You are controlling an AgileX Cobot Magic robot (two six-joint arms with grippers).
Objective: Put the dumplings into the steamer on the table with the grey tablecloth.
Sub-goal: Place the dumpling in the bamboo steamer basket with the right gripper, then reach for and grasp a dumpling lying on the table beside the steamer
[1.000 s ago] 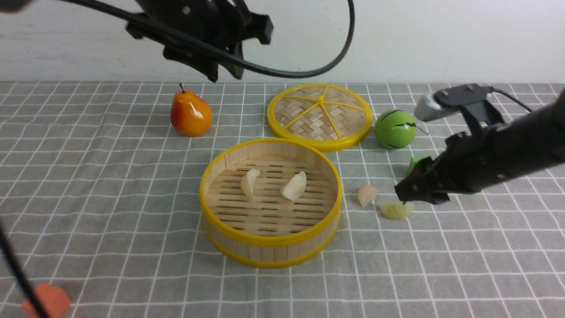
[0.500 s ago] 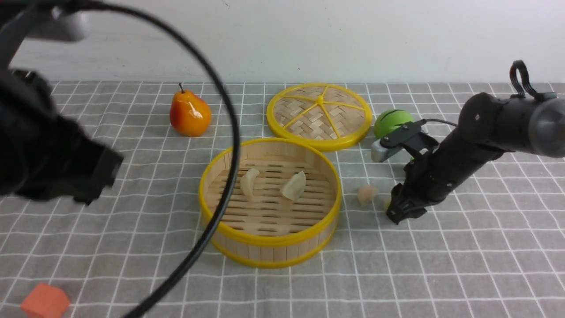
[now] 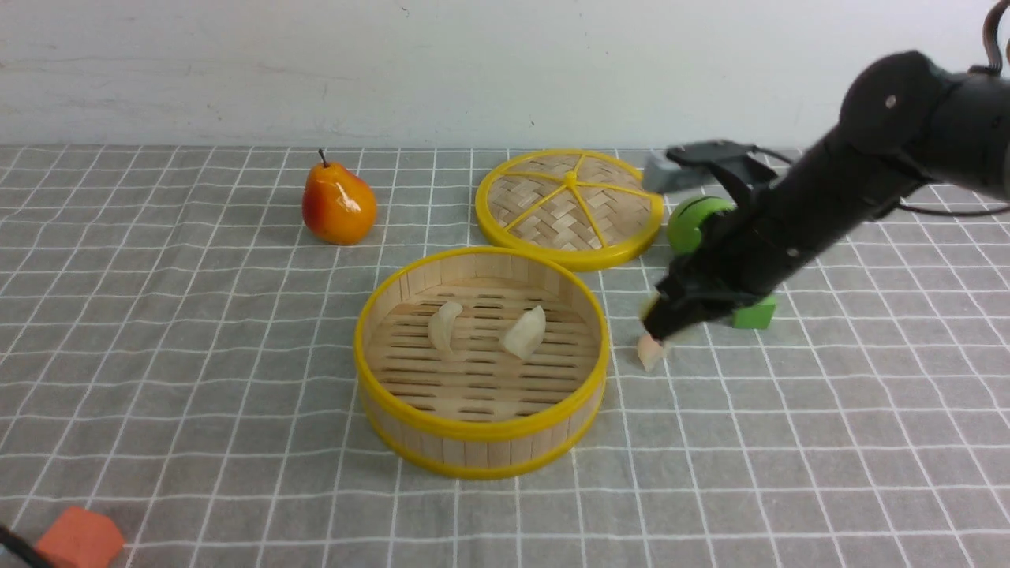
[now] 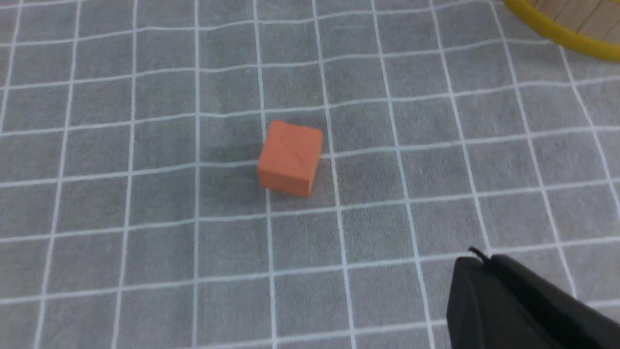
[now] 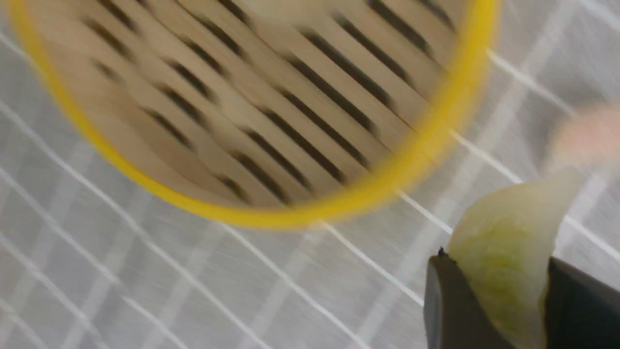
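Right claw (image 5: 506, 291) pinching the green dumpling (image 5: 508, 242) above the cloth — and the steamer (image 3: 481, 430), set around the table's (image 3: 789, 473) middle, lies leftward, just beyond the pink dumpling (image 3: 650, 352), this arm nearer!

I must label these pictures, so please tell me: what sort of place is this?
Probably a robot test table with a toy kitchen setup: a grid cloth, a steamer and a shiny pear.

Right claw (image 5: 506, 295) cut off; pink dumpling (image 5: 588, 135) blurred; left claw mostly unseen.
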